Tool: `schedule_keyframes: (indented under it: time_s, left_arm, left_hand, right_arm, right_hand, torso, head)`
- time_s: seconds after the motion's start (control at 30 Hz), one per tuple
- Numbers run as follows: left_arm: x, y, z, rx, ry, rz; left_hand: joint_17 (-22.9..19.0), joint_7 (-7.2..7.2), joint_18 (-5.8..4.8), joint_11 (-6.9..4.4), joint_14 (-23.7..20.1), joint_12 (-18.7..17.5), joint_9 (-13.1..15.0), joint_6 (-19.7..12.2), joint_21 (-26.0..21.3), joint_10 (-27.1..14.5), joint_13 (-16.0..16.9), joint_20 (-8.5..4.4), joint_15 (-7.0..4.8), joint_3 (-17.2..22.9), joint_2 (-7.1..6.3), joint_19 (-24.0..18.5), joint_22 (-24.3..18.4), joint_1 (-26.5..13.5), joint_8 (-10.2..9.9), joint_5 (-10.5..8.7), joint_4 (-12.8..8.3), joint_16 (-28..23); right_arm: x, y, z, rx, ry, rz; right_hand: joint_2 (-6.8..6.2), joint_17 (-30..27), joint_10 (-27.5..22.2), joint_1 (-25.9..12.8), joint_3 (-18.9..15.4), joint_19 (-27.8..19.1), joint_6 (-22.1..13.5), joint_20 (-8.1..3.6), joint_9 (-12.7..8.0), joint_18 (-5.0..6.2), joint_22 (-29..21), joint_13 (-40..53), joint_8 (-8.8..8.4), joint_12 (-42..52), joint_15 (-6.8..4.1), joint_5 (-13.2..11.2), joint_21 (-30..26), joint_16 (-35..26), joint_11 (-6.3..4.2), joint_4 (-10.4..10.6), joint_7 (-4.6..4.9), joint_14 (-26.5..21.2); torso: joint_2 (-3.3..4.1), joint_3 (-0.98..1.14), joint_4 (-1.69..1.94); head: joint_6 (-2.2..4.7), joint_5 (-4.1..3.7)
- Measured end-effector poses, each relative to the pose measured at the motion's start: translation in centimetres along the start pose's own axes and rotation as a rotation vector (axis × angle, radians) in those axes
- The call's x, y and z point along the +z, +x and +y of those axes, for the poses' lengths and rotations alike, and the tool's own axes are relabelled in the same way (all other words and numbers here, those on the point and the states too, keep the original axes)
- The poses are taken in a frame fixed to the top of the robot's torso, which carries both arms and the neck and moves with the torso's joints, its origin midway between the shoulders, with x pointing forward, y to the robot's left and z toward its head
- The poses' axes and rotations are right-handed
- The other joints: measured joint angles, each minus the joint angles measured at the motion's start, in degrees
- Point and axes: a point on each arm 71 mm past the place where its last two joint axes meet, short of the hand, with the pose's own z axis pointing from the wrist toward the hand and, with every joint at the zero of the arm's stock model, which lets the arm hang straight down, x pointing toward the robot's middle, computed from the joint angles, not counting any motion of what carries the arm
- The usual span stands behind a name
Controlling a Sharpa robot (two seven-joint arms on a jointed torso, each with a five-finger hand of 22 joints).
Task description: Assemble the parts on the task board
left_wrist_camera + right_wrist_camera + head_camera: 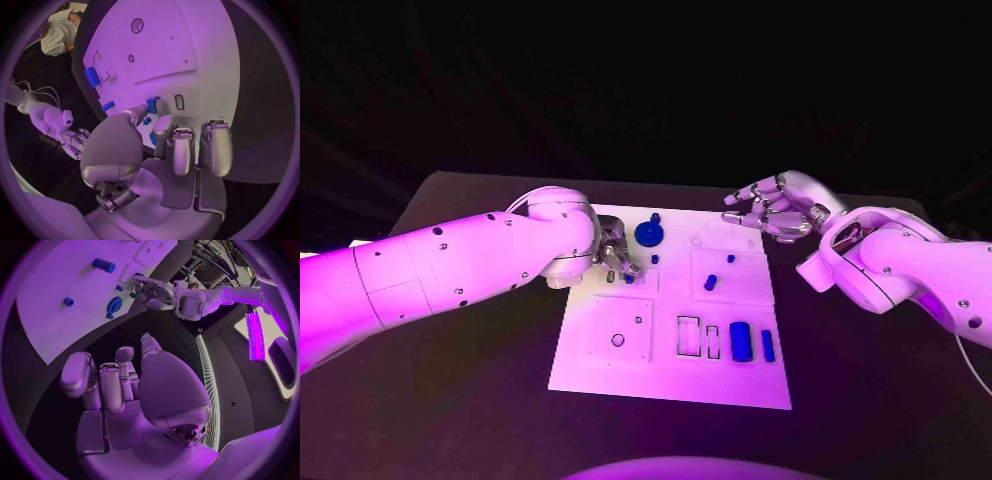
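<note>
Left hand pinching a small blue part over the task board's left side.

The blue part (152, 105) sits between the thumb and a fingertip of the left hand (607, 252), low over the white task board (617, 370) beside a round blue piece (649, 234). More blue parts (740, 341) stand near the board's front edge. The right hand (776, 208) hovers past the far right corner, fingers loosely curled, holding nothing.
</note>
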Motion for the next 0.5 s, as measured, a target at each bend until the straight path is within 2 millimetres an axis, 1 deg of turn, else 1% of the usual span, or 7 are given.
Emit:
schedule_keyframes:
  time_s: [0.07, 0.13, 0.33, 0.37, 0.43, 0.5]
  left_arm:
    - [0.05, 0.02, -0.07, 0.001, 0.000, 0.001]
    - [0.10, 0.03, -0.10, 0.002, 0.000, 0.003]
    - [0.27, 0.02, -0.04, 0.004, -0.005, 0.006]
    - [0.30, 0.01, -0.03, 0.003, -0.006, 0.006]
    - [0.34, -0.01, 0.02, 0.002, -0.007, 0.007]
    - [0.38, -0.02, 0.09, 0.000, -0.009, 0.009]
  left_hand:
    - [0.00, 0.21, 0.00, 0.00, 0.00, 0.00, 0.00, -0.21, 0.00, 0.00, 0.00, 0.00, 0.00, -1.20, -0.04, 0.00, 0.00, -0.30, 0.00, 0.12, 0.58, 0.00]
    - [0.00, 0.21, 0.00, 0.00, 0.00, 0.00, 0.00, -0.21, 0.16, 0.00, 0.00, 0.00, 0.00, -1.35, -0.04, 0.00, 0.00, -0.30, 0.00, 0.12, 0.73, 0.00]
    - [-0.01, 0.21, 0.00, 0.00, 0.00, 0.00, 0.00, -0.21, 0.22, 0.00, 0.07, 0.00, 0.00, -1.37, -0.04, 0.00, 0.00, -0.30, 0.00, 0.12, 0.76, 0.00]
    - [-0.01, 0.21, 0.00, 0.01, 0.00, 0.00, 0.00, -0.21, 0.22, 0.00, 0.05, 0.00, 0.00, -1.66, -0.04, 0.00, 0.00, -0.29, 0.00, 0.12, 0.80, 0.00]
    - [-0.01, 0.21, 0.00, 0.01, 0.00, 0.00, -0.01, -0.21, 0.21, -0.01, -0.20, 0.00, 0.00, -2.27, -0.04, 0.00, 0.00, -0.29, 0.00, 0.12, 1.05, 0.00]
    - [-0.01, 0.21, -0.01, 0.01, 0.00, 0.00, 0.06, -0.21, 0.21, -0.01, -0.48, 0.00, 0.00, -3.40, -0.02, 0.00, 0.00, -0.32, 0.00, 0.12, 1.28, 0.00]
  right_arm:
    - [-0.02, -0.02, -0.02, 0.000, 0.001, 0.000]
    - [-0.04, -0.04, -0.04, 0.000, 0.001, 0.000]
    - [-0.09, -0.07, -0.07, 0.000, 0.002, 0.001]
    - [-0.10, -0.08, -0.07, 0.000, 0.002, 0.001]
    - [-0.16, -0.11, -0.07, 0.000, 0.002, 0.001]
    - [-0.20, -0.15, -0.08, 0.000, 0.002, 0.000]
  right_hand:
    - [0.14, 0.00, -0.21, -0.14, -0.16, 0.00, 0.00, 0.00, 0.00, 0.00, -0.10, -0.07, 0.00, 0.00, 0.00, 0.00, 0.00, -0.23, 0.21, 0.16, 0.00, 0.00]
    - [0.14, 0.00, -0.21, -0.14, -0.16, 0.00, 0.00, 0.00, 0.00, 0.85, -0.18, -0.12, 0.00, 0.00, 0.00, 0.00, 0.00, -0.23, 0.21, 0.16, 0.00, 0.00]
    - [0.14, -0.01, -0.40, -0.14, -0.39, -0.13, 0.00, -0.09, -0.01, 0.88, -0.51, -0.37, 0.00, -0.33, 0.00, 0.00, -0.22, -0.51, 0.05, 0.39, 0.00, 0.00]
    - [0.14, -0.01, -0.66, -0.14, -0.43, -0.47, 0.00, -0.03, -0.01, 0.88, -0.77, -0.56, 0.00, -0.50, 0.00, 0.14, -0.50, -0.71, 0.20, 0.40, 0.00, 0.00]
    - [0.14, -0.36, -1.26, -0.14, -0.89, -0.83, -0.10, 0.18, -0.01, 0.88, -1.56, -1.09, 0.00, -1.08, 0.00, 0.23, -1.09, -1.36, 0.18, 0.57, -0.10, 0.00]
    - [0.21, -0.82, -1.37, -0.21, -1.22, -1.12, -0.30, -0.11, -0.01, 0.88, -2.15, -1.45, 0.00, -1.12, 0.00, 0.23, -1.34, -1.68, 0.11, 0.69, 0.09, 0.00]
  torso:
    - [0.00, 0.00, 0.01]
    - [0.00, 0.01, 0.01]
    - [0.01, -0.03, -0.04]
    - [0.01, -0.03, -0.05]
    - [0.01, -0.02, -0.05]
    - [0.01, -0.01, -0.03]
  head:
    - [0.00, 0.01]
    - [0.00, 0.04]
    - [0.00, 0.12]
    - [0.00, 0.12]
    - [-0.04, 0.16]
    - [-0.08, 0.16]
